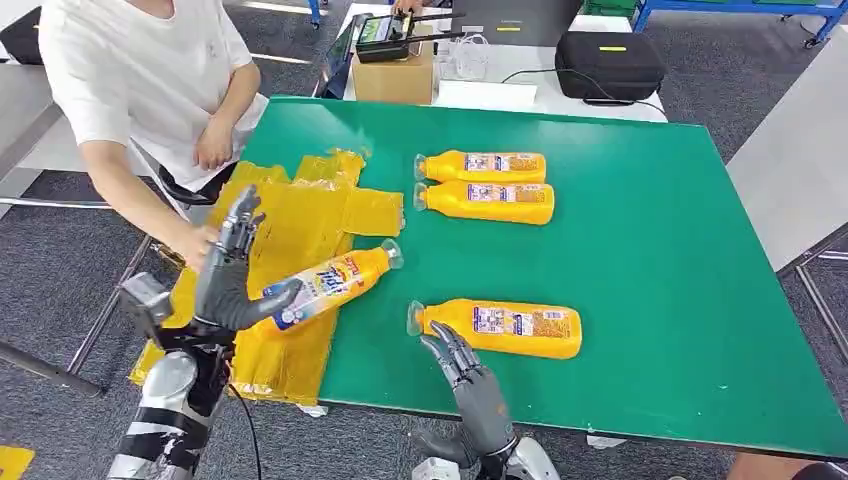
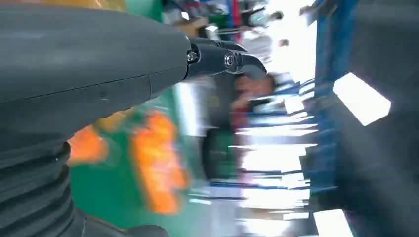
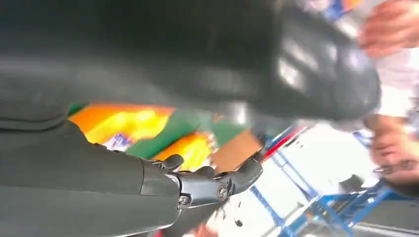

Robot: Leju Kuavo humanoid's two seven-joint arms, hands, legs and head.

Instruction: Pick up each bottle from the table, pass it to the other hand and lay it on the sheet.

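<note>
The flat green table top (image 1: 640,260) fills most of the head view, smooth and matte, with a crinkled yellow plastic sheet (image 1: 310,225) spread over its left edge in the left-centre of the frame, glossy and creased into folds. A person in a white shirt (image 1: 140,70) sits at the upper left, one hand resting near the sheet's far side. Three orange plastic bottles with printed labels lie on their sides on the bare green: a pair touching one another at upper centre (image 1: 483,167) (image 1: 487,202), and a single bottle (image 1: 497,328) at lower centre. The robot's left hand (image 1: 232,285), lower left, holds a fourth orange bottle with a blue-and-white label (image 1: 325,284) around its base end, thumb under and fingers raised and partly spread above, the bottle tilted with its clear cap toward the table's middle and hanging over the sheet's right edge. The right hand (image 1: 470,385) sits at bottom centre with fingers apart and nothing in them, fingertips just beside the single bottle's neck. The step in hand looks like laying the held bottle down: best to lower it flat and further left (well onto the yellow, since a round, slick body could roll off), then release gently.
</note>
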